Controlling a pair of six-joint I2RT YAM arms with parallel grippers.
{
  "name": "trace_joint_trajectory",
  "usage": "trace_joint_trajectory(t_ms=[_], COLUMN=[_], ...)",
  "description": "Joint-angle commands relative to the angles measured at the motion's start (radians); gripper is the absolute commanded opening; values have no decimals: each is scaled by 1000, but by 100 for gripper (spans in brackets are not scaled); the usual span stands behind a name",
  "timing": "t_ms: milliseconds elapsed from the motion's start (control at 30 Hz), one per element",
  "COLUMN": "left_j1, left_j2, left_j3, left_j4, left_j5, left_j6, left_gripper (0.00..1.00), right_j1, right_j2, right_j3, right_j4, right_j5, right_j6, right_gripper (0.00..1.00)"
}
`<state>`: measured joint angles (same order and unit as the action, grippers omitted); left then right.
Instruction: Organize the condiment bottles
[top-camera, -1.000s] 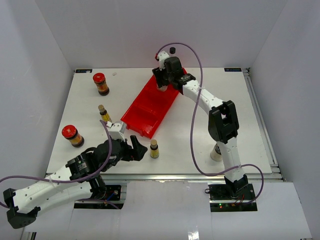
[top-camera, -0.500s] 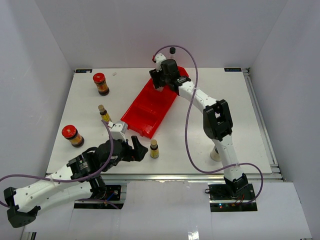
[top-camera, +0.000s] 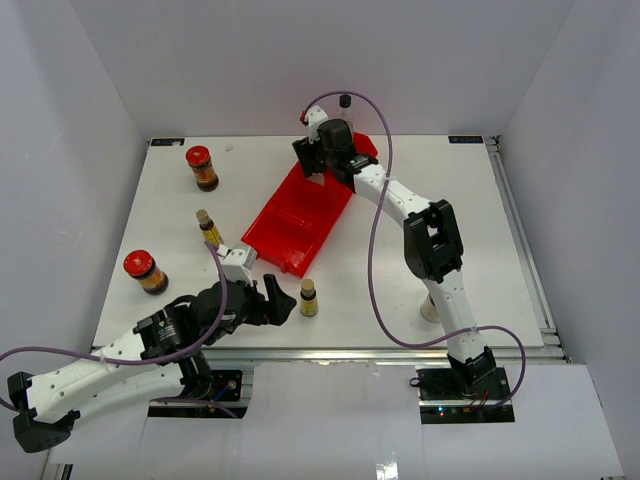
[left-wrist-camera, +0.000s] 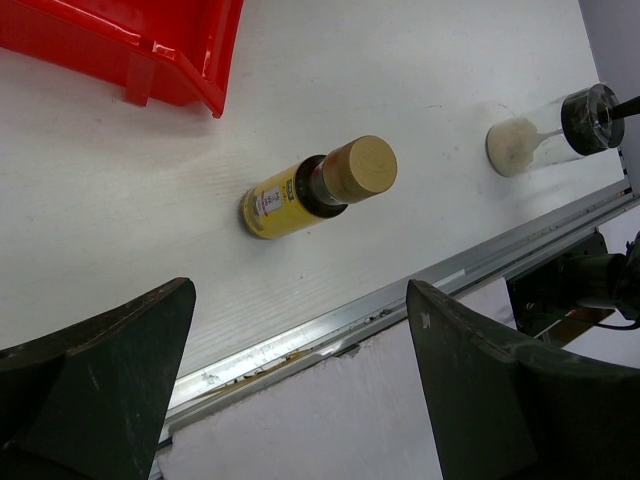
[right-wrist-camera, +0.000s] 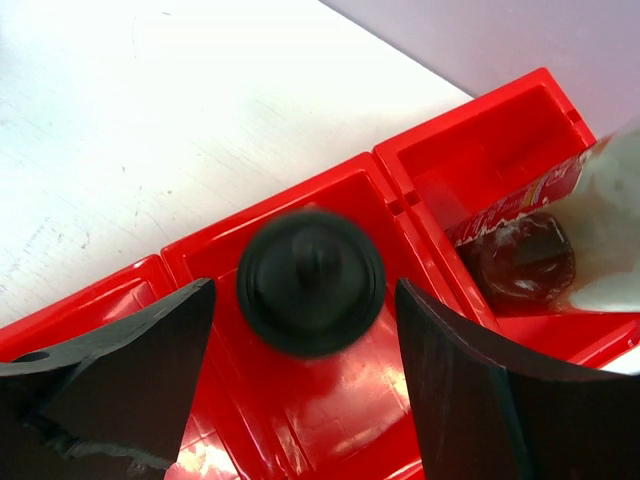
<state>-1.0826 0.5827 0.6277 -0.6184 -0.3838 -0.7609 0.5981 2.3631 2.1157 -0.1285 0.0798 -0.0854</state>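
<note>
My right gripper (top-camera: 320, 160) (right-wrist-camera: 303, 300) is open over the far end of the red tray (top-camera: 300, 215). Its fingers stand either side of a black-capped shaker (right-wrist-camera: 310, 282) in a middle compartment, without touching it. A clear bottle with a red label (right-wrist-camera: 530, 240) stands in the end compartment, and its black cap (top-camera: 345, 102) shows behind the arm. My left gripper (top-camera: 275, 305) (left-wrist-camera: 300, 300) is open and empty near the front edge. A slim yellow-labelled bottle (top-camera: 309, 297) (left-wrist-camera: 315, 187) stands just ahead of it. Another slim yellow-labelled bottle (top-camera: 209, 226) stands left of the tray. Two red-lidded jars (top-camera: 201, 167) (top-camera: 145, 271) stand on the left.
A pale black-capped shaker (top-camera: 430, 308) (left-wrist-camera: 550, 135) stands by the right arm's base near the front rail (left-wrist-camera: 330, 330). The tray (right-wrist-camera: 330, 400) lies diagonally across the middle. White walls close in the table on three sides.
</note>
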Motion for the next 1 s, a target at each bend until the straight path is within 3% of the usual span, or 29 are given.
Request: trace_joint_trajectory(t_ms=[0,200,400,533,633,733,800,967], left_j1=[-8,-11,-11,-11,-13,-13,-14,-16], left_j2=[-9,-14,-5,-7,-23,-39,-40,-37], left_j3=[8,9,15,15,13,3,5,6], left_j4=[-7,-12,-21,-27,-30,-19,-23,-24], left_j5=[-19,-27,-49,-63,-58,-52,-47,-36], left_j6=[-10,-17,-17,-26,-35,-31,-34,-41], left_gripper=[98,98,98,98,98,98,98,98], right_j1=[7,14,25,22,11,7,5,4], right_j2=[-50,-107,-330,-514,-754,-931,-1058,-1279], right_j3=[44,47,-65,-334,-603,-821,-954,-1114], right_j4=[60,7,-167,-319,-419,-465,-468,-568], right_j5=[28,41,213,423,518,543,504,565], right_j6=[-11,-28,33,175,349,541,585,709], right_gripper=[79,79,82,83,84,84,84,85])
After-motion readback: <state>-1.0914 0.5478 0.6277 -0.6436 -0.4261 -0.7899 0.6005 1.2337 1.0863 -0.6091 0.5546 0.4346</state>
